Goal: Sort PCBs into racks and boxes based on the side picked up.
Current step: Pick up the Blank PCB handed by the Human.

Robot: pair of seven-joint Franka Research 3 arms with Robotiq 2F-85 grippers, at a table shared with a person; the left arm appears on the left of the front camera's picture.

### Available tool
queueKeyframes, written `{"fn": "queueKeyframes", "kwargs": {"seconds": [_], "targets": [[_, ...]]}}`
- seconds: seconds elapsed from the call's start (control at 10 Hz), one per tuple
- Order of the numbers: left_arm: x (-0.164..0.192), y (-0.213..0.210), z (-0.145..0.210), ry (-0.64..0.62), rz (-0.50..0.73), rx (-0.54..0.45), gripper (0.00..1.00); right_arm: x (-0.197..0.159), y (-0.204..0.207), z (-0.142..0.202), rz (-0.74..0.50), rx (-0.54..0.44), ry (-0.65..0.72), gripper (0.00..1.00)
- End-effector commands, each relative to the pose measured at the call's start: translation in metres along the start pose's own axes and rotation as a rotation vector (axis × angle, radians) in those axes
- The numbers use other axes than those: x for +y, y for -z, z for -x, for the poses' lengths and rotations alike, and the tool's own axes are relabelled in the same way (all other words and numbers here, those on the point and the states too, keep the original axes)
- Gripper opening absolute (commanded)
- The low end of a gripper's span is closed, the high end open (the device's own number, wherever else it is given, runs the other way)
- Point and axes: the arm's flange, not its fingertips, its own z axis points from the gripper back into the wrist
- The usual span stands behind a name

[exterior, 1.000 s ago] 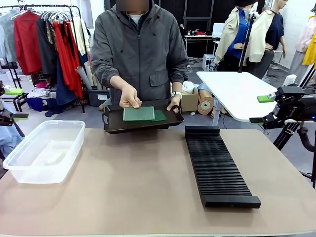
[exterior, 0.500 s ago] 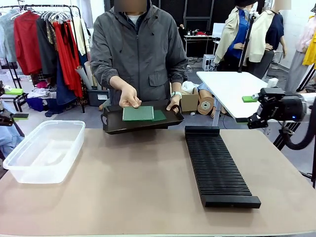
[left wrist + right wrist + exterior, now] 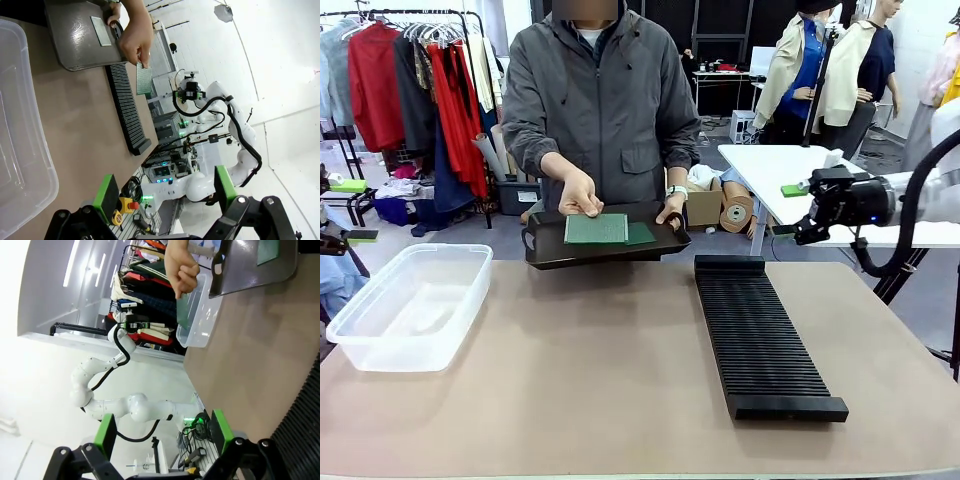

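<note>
A PCB (image 3: 597, 229) is pinched by the person's hand (image 3: 582, 197) over a second board (image 3: 642, 234) on the dark tray (image 3: 542, 252), which is held at the far edge of the surface (image 3: 600, 380). In the left wrist view it seems tipped up on edge, though the angle is hard to read. The rack (image 3: 760, 340) and clear box (image 3: 410, 305) hold no boards. The robot's right hand (image 3: 800, 212) hangs open beyond the rack, and the robot's left hand (image 3: 165, 187) is open too. This looks like the handover step. Next, one hand must reach in and close on the board's free edge.
</note>
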Motion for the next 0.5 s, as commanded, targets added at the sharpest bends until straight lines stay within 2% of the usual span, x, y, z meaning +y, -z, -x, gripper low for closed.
{"fn": "queueKeyframes", "kwargs": {"seconds": [0.0, 0.2, 0.4], "targets": [[-0.001, -0.001, 0.001, -0.005, 0.005, -0.002, 1.0, -0.014, 0.009, -0.027, -0.058, -0.007, 0.051, 1.0], [-0.001, -0.001, 0.001, -0.005, 0.005, -0.002, 1.0, -0.026, 0.022, -0.035, -0.095, -0.004, 0.059, 1.0], [-0.001, -0.001, 0.001, -0.005, 0.005, -0.002, 1.0, -0.031, 0.037, -0.033, -0.134, -0.055, 0.061, 1.0]]}}
